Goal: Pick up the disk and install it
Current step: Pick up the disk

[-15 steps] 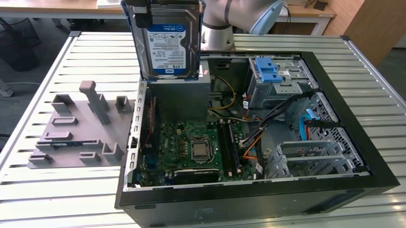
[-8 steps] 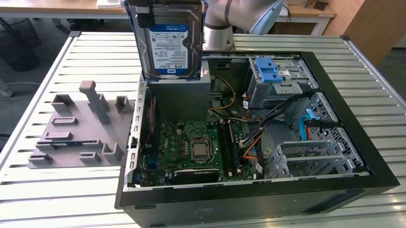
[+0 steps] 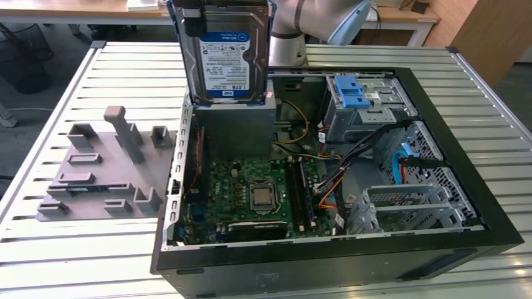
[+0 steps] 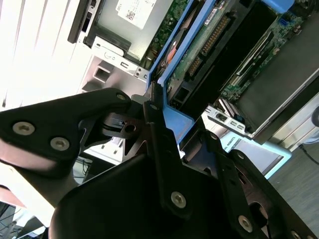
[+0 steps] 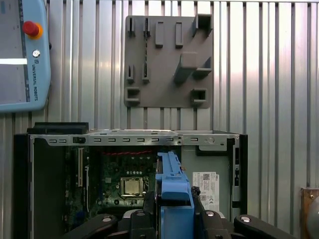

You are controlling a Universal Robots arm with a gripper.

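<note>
The hand [image 5: 173,205] is clamped on the disk [image 3: 233,53], so it's off the tabletop [image 3: 66,261] and up in the air. In the first wrist view you can see the black fingers [image 5: 149,201] squeezed against either side of the blue carrier [image 5: 172,186], no gap at all.

The disk itself stands upright on edge in the exterior view. It's a silver-grey metal slab with a white-and-blue label facing the camera and the blue plastic frame running round its sides. The second wrist view catches the other face, with a green circuit board and a dark connector strip along one end.

It hangs over the back corner of the open PC case [image 3: 465,243], right above the grey power-supply box [image 3: 237,128]. I can't tell whether its lower edge touches that box.

The metal drive cage [image 3: 374,109] with its blue latch [image 3: 353,93] sits further toward the exterior view's right, apart from the disk. The motherboard [image 3: 249,193] lies exposed in the case. A grey fixture plate [image 3: 99,168] lies on the tabletop beside the case, on the exterior view's left.
</note>
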